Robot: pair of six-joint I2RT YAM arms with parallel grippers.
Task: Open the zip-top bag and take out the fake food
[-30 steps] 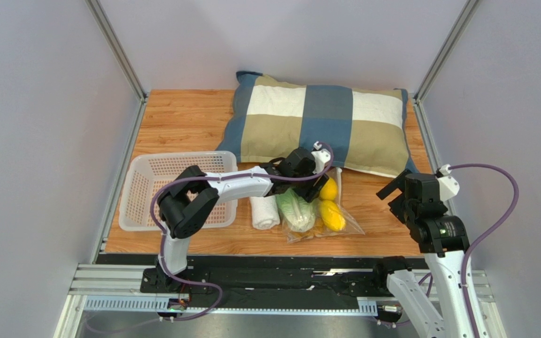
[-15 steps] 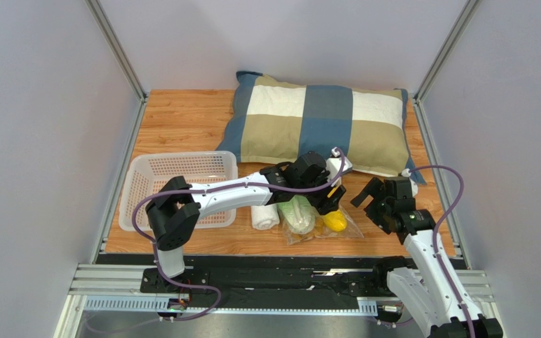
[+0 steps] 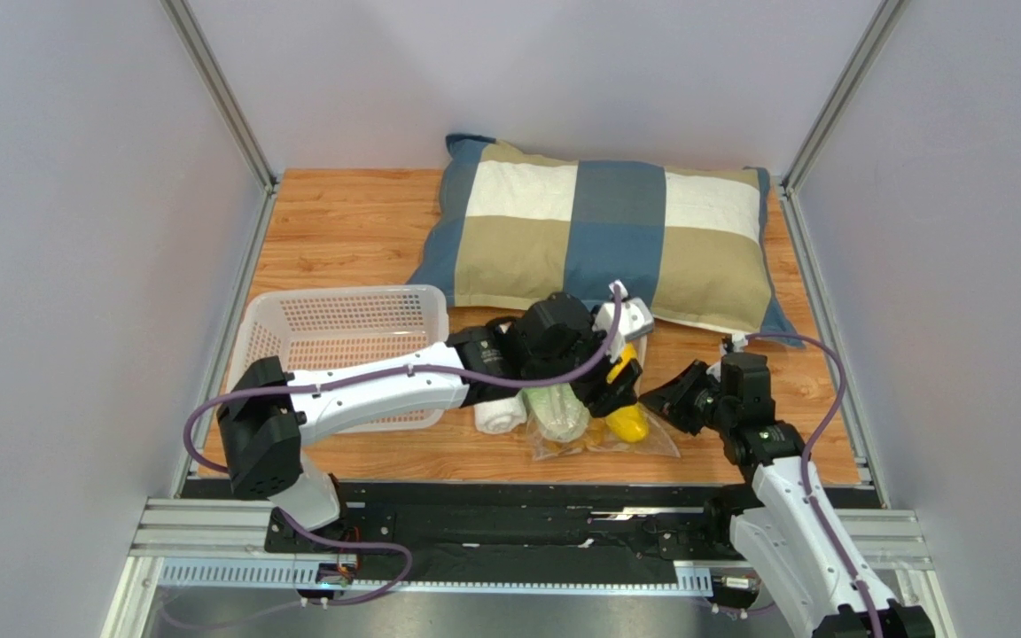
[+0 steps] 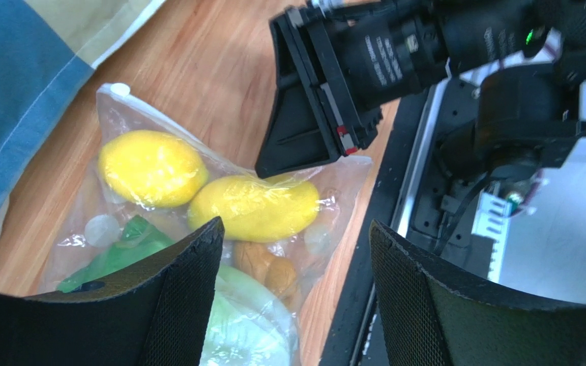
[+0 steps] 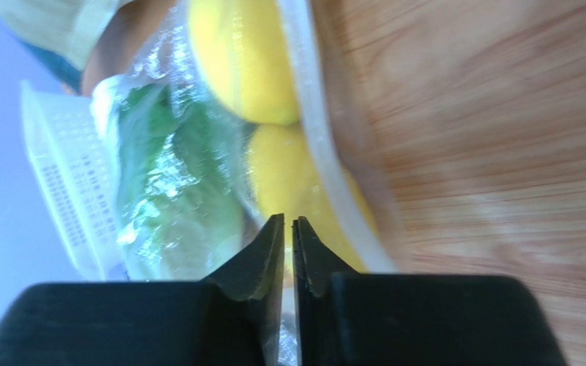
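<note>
The zip-top bag [image 3: 609,443] lies near the table's [image 3: 343,226] front edge, just beside the rolled towel [image 3: 500,406], with the cabbage [image 5: 174,191] and two lemons [image 4: 151,168] sealed inside. The left gripper [image 4: 294,229] hangs over it, fingers spread wide, the lemons showing between them. The right gripper [image 5: 290,221] has its fingers pinched nearly together at the bag's right edge (whether they've caught any plastic, I can't tell).

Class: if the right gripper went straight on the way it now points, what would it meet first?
The zip-top bag, its plastic over the nearer yellow lemon; the right gripper may already touch it.
</note>
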